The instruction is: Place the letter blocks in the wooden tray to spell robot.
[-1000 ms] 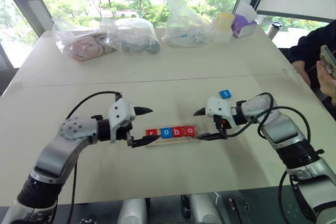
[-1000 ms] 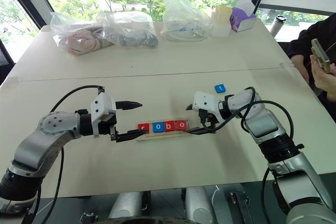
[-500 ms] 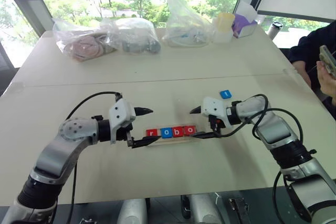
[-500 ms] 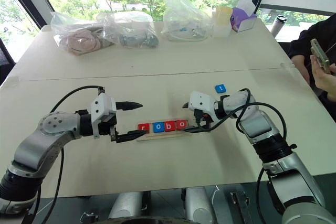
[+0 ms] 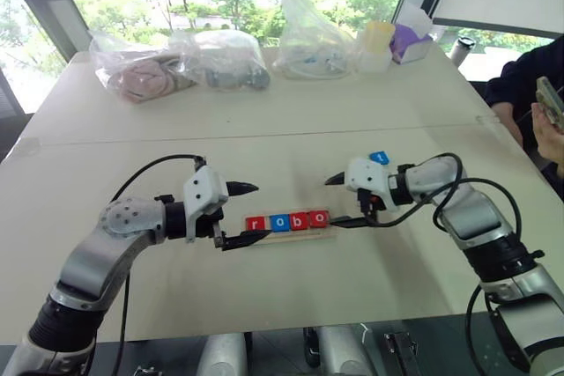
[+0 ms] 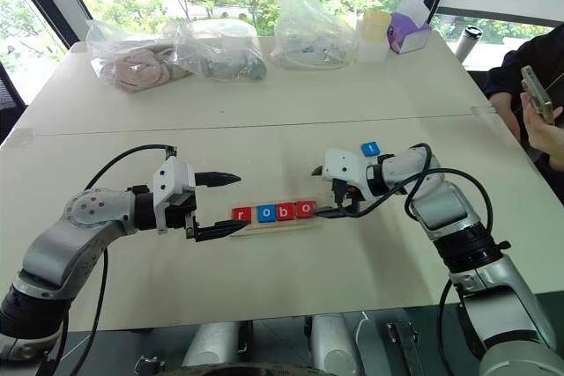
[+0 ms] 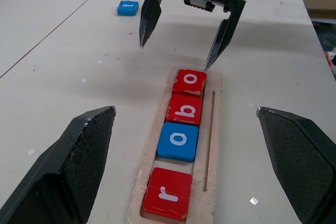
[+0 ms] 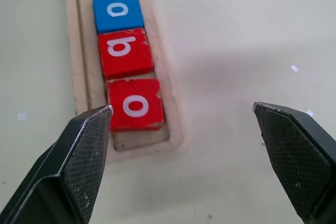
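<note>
The wooden tray lies on the pale tabletop between the two claws. Four letter blocks sit in it in a row: red r, blue o, red b and red o. The slot past the second o, at the tray's right end, holds no block. The fifth block, blue t, lies flat on the tabletop beyond the right arm, well apart from the tray. The left claw is at the tray's left end, fingers spread wide, gripping nothing; its lower fingertip is just beside the r block. The right claw is at the tray's right end, likewise spread wide and empty, with its lower fingertip close to the tray's end. Clear plastic bags rest along the far edge.
</note>
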Motion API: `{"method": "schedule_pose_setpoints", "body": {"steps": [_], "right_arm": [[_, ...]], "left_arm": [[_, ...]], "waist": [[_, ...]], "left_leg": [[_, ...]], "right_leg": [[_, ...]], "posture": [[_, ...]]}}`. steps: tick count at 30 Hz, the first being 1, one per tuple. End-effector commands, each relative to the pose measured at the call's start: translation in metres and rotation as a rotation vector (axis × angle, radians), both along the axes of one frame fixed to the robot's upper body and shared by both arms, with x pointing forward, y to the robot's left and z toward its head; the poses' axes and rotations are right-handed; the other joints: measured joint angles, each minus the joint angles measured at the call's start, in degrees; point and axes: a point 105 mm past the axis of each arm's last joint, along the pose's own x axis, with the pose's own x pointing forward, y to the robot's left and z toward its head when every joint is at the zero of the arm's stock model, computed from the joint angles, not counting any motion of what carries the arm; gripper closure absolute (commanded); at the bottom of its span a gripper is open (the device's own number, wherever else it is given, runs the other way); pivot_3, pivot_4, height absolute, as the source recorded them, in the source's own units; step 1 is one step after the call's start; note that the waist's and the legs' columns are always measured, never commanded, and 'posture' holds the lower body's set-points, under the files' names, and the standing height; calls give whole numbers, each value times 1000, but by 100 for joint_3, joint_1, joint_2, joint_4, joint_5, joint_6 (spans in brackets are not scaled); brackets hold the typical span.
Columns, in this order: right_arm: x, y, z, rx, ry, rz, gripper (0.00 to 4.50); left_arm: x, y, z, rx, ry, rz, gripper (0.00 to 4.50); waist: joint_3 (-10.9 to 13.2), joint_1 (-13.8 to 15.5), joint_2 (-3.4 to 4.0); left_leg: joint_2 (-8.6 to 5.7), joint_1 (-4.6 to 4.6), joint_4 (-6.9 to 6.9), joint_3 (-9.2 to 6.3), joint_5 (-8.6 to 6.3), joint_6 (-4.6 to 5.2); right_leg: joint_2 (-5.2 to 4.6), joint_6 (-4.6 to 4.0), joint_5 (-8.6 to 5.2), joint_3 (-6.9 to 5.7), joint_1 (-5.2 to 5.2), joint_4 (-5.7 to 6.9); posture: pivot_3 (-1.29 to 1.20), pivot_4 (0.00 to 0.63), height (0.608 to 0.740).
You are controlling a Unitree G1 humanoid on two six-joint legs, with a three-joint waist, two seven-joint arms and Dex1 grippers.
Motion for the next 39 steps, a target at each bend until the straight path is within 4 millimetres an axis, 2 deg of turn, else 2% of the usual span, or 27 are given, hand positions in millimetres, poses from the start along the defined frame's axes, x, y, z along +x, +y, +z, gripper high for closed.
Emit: {"method": "schedule_pose_setpoints", "body": {"steps": [1, 7, 14, 23, 31, 34, 39], "right_arm": [[5, -6, 12, 8, -52, -18, 82], [8, -8, 4, -5, -52, -25, 82], [7, 1, -6, -13, -58, 5, 82], [5, 20, -4, 21, -61, 52, 82], [5, 27, -3, 36, -68, 64, 82], [6, 27, -2, 35, -74, 62, 82], [20, -4, 18, 11, -129, -40, 82]], "left_arm": [[-3, -2, 8, -8, -28, -25, 0], [-2, -4, 8, -8, -30, -28, 0], [-5, -1, 8, -3, -23, -30, 0], [-4, 0, 9, 0, -27, -19, 0], [-3, -1, 9, -5, -32, -10, 0], [-3, -1, 9, -5, -32, -9, 0], [-3, -1, 8, -4, -34, -10, 0]], "waist": [[0, -1, 0], [0, -4, 0], [0, -7, 0], [0, -5, 0], [0, -4, 0], [0, -6, 0], [0, 6, 0]], "left_leg": [[0, 0, 0, 0, 0, 0], [0, 0, 0, 0, 0, 0], [0, 0, 0, 0, 0, 0], [0, 0, 0, 0, 0, 0], [0, 0, 0, -1, 0, 0], [0, 0, 0, -1, 0, 0], [0, 0, 0, 0, 0, 0]], "right_leg": [[0, 0, 0, 0, 0, 0], [0, 0, 0, 0, 0, 0], [1, 0, 0, 0, 0, 0], [1, 0, 0, 1, 0, 1], [1, 0, 0, 0, 0, 1], [1, 0, 0, 1, 0, 1], [1, 0, 0, 1, 0, 1]], "posture": [[0, 150, 740], [0, 150, 740], [0, 150, 740], [0, 150, 740], [0, 150, 740], [0, 150, 740], [0, 150, 740]]}}
